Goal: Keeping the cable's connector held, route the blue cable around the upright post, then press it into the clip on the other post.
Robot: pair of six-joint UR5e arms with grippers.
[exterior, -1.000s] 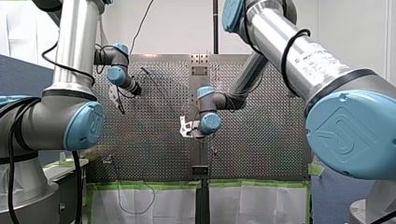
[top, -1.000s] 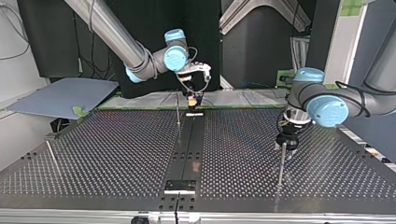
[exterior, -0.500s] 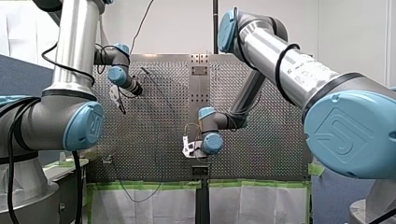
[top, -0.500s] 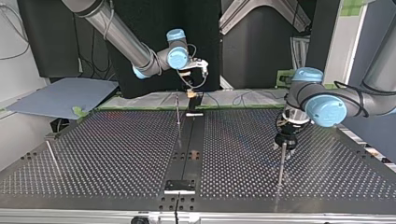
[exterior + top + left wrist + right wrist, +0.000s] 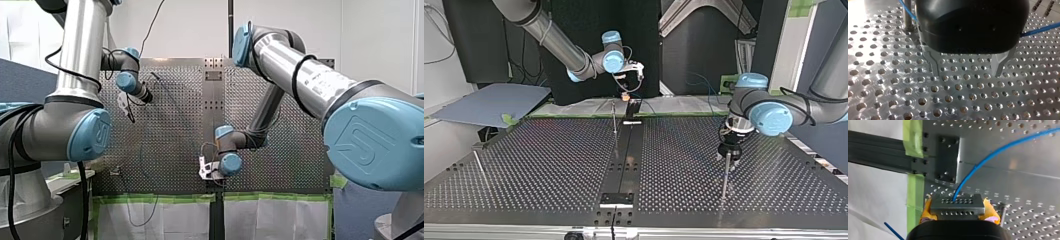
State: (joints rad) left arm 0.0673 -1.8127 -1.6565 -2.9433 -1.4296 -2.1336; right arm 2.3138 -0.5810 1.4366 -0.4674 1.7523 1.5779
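Note:
My right gripper [image 5: 958,211] is shut with its yellow pads on the grey perforated connector block [image 5: 957,203]. The blue cable [image 5: 988,157] runs out of that block and away over the table. In the top view my right gripper [image 5: 625,96] hangs above the far edge, behind a thin upright post [image 5: 614,117]. My left gripper [image 5: 966,73] stands open just over the perforated plate with nothing between its metal fingers [image 5: 934,67]. A post [image 5: 907,17] with the blue cable [image 5: 908,10] against it stands behind one finger. In the top view my left gripper [image 5: 729,154] sits beside a post [image 5: 725,176].
A dark bracket plate [image 5: 948,158] and green tape [image 5: 913,137] mark the table edge ahead of my right gripper. White sheeting hangs below that edge. Another thin post [image 5: 480,167] stands at the top view's left. A black rail [image 5: 626,155] runs down the table's middle.
My right arm has carried the connector down the front view toward the taped table edge, drawing the cable along. My left arm has stayed beside its post.

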